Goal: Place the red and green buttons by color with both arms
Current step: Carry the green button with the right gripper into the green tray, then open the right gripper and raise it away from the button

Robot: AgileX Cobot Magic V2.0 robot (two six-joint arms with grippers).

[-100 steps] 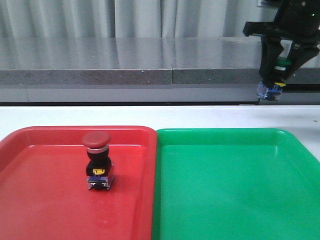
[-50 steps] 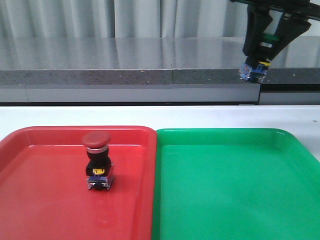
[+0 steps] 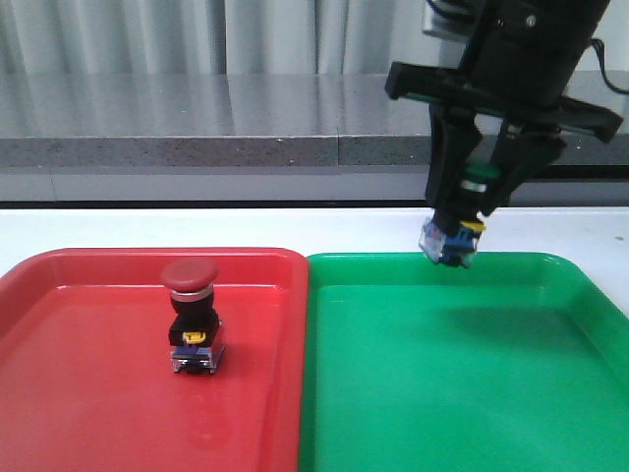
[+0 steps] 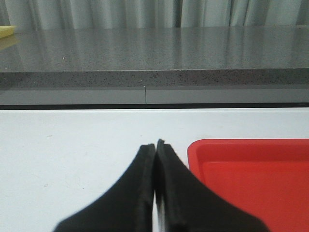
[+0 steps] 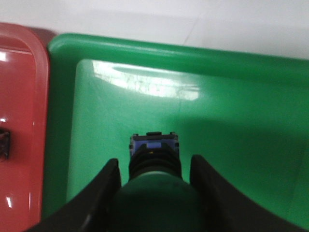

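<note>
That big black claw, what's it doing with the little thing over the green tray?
The right gripper is holding the green button in the air above the green tray, base pointing down. It isn't set down yet. The red button already stands upright in the red tray. The left gripper is shut and empty, beside the red tray.

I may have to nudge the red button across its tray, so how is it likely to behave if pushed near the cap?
The red button would probably tip rather than slide: its wide cap sits high above a narrow base. The glossy red tray looks slick, so a low push at the base should slide it more readily. It looks rigid, unlikely to deform.
</note>
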